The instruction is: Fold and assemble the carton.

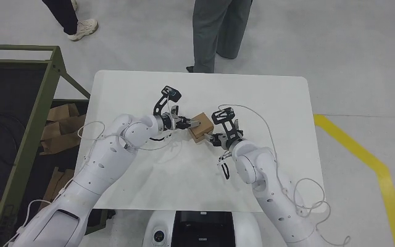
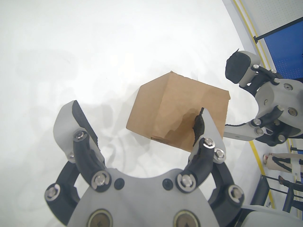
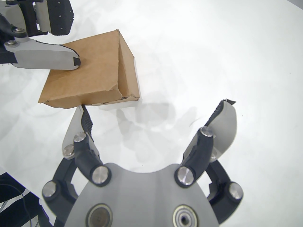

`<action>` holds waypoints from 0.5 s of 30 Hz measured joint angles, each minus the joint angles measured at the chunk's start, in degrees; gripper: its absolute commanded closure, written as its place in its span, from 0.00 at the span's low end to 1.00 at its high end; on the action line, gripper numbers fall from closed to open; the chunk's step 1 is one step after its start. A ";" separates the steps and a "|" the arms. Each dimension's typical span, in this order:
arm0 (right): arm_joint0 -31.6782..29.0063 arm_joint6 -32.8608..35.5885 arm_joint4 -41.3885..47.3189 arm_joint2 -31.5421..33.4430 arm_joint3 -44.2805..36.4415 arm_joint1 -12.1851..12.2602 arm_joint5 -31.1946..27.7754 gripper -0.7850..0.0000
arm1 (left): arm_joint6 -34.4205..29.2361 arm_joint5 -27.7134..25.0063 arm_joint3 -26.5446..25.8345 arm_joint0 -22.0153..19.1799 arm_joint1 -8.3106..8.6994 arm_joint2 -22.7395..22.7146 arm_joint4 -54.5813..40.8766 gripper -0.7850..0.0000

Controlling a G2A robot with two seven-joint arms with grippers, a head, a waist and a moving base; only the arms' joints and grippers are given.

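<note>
The brown carton (image 1: 200, 127) (image 2: 180, 109) (image 3: 94, 72) sits just above the centre of the top view on the white tabletop (image 1: 278, 92). It is folded into a box shape. In the right wrist view its near end shows a flap leaning inward, with a ragged seam along the bottom edge.

The left pincer (image 1: 182, 121) (image 2: 139, 114) (image 3: 68, 38) is at the carton's left in the top view, spread wide. One finger (image 3: 47, 57) lies on the carton's broad face and the other is held clear of it. The right pincer (image 1: 216, 133) (image 3: 153, 107) (image 2: 233, 99) is at the carton's lower right, also spread. One fingertip (image 3: 82, 114) is at the carton's lower edge, apparently touching, and the other stands over bare tabletop.

At the left edge of the top view, loose cardboard (image 1: 58, 126) lies beside a dark green frame (image 1: 58, 68). A yellow line (image 1: 358, 148) crosses the floor at the right.
</note>
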 measured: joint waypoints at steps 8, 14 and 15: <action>0.35 -0.65 0.20 -0.36 0.91 -0.19 0.29 0.00 | -0.31 -0.20 -0.10 0.26 -0.13 -0.25 0.28 0.00; 0.43 -0.94 0.04 -0.53 1.12 -0.30 0.72 0.00 | -0.43 -0.36 -0.39 0.52 -0.21 -0.51 0.48 0.00; 0.46 -0.93 0.01 -0.55 1.16 -0.31 0.70 0.00 | -0.48 -0.40 -0.41 0.54 -0.22 -0.55 0.52 0.00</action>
